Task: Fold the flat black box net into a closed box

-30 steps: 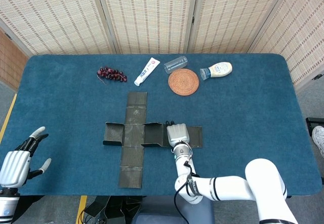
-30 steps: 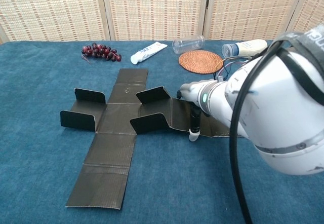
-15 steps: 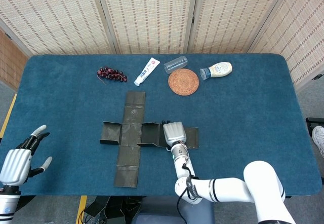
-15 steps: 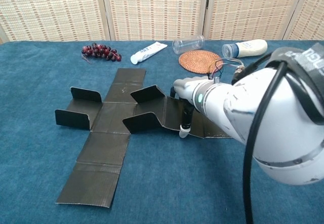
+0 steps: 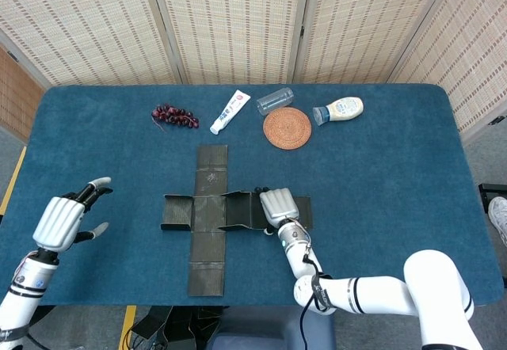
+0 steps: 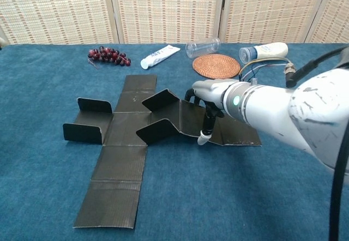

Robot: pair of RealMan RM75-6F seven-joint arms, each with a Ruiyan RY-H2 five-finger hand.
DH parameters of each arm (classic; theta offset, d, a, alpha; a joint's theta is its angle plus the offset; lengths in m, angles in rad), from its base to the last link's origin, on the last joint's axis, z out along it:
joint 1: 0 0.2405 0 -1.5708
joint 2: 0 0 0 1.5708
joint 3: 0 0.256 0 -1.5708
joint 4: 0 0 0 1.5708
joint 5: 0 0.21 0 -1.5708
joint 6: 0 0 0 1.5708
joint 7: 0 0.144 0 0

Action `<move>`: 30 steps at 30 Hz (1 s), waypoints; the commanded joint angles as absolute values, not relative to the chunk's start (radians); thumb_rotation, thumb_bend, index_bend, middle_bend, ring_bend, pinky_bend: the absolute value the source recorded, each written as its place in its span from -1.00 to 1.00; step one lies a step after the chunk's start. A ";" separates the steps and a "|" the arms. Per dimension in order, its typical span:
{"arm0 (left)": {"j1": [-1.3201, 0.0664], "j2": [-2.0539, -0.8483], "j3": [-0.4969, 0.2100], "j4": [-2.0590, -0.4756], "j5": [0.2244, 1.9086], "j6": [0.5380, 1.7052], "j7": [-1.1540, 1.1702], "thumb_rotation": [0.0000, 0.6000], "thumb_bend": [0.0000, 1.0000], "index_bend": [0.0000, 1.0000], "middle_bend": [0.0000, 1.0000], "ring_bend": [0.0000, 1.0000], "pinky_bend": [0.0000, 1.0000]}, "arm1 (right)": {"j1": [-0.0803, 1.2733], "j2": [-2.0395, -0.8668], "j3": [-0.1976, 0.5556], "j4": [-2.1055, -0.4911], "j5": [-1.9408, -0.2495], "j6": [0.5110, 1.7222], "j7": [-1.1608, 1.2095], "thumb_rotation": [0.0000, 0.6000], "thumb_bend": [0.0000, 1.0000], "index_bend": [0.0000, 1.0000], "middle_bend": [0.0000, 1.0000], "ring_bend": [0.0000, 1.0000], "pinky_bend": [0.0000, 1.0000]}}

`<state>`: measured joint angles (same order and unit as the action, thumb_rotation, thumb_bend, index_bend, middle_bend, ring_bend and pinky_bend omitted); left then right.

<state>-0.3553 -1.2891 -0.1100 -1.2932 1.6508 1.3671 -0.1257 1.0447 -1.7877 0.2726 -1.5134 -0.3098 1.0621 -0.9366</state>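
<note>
- The left hand hovers above the near left part of the blue table, fingers spread apart and holding nothing; only the head view shows it.
- The black box net lies mid-table as a cross, its long strip running near to far. Small flaps stand up at its left end and beside the middle panels.
- The right hand sits on the net's right arm. In the chest view its fingers point down onto the card, one pale tip at the near edge. Whether they grip the panel or only press it, I cannot tell.
- Further back is a round woven coaster.
- Along the far side, left to right: a bunch of dark red grapes, a white toothpaste tube with red and blue print too small to read, a clear cup on its side, and a white squeeze bottle lying down, label unreadable.
</note>
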 commanded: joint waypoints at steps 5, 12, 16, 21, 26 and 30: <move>-0.524 -1.479 -0.109 -0.999 1.711 1.253 -0.143 1.00 -0.78 -0.60 -0.66 0.22 0.62 | 1.052 -1.779 0.265 -1.518 -0.304 1.053 -0.930 1.00 -0.50 -0.50 -0.42 0.65 0.90; -0.587 -1.578 -0.088 -0.871 1.695 1.186 -0.119 1.00 -0.78 -0.81 -0.75 0.23 0.76 | 1.061 -1.775 0.259 -1.516 -0.305 1.045 -0.919 1.00 -0.50 -0.50 -0.42 0.65 0.90; -0.606 -1.614 -0.075 -0.839 1.682 1.156 -0.115 1.00 -0.78 -0.87 -0.79 0.23 0.76 | 1.066 -1.773 0.257 -1.512 -0.298 1.040 -0.914 1.00 -0.50 -0.50 -0.42 0.65 0.90; -0.623 -1.653 -0.063 -0.795 1.669 1.139 -0.106 1.00 -0.78 -0.90 -0.82 0.23 0.76 | 1.072 -1.773 0.251 -1.509 -0.292 1.042 -0.912 1.00 -0.50 -0.50 -0.42 0.65 0.90; -0.637 -1.670 -0.058 -0.776 1.641 1.100 -0.070 1.00 -0.78 -0.94 -0.87 0.22 0.76 | 1.076 -1.772 0.247 -1.511 -0.291 1.043 -0.908 1.00 -0.51 -0.50 -0.42 0.65 0.90; -0.642 -1.672 -0.053 -0.784 1.626 1.084 -0.057 1.00 -0.78 -0.94 -0.87 0.22 0.76 | 1.077 -1.769 0.243 -1.513 -0.293 1.045 -0.904 1.00 -0.50 -0.50 -0.42 0.65 0.90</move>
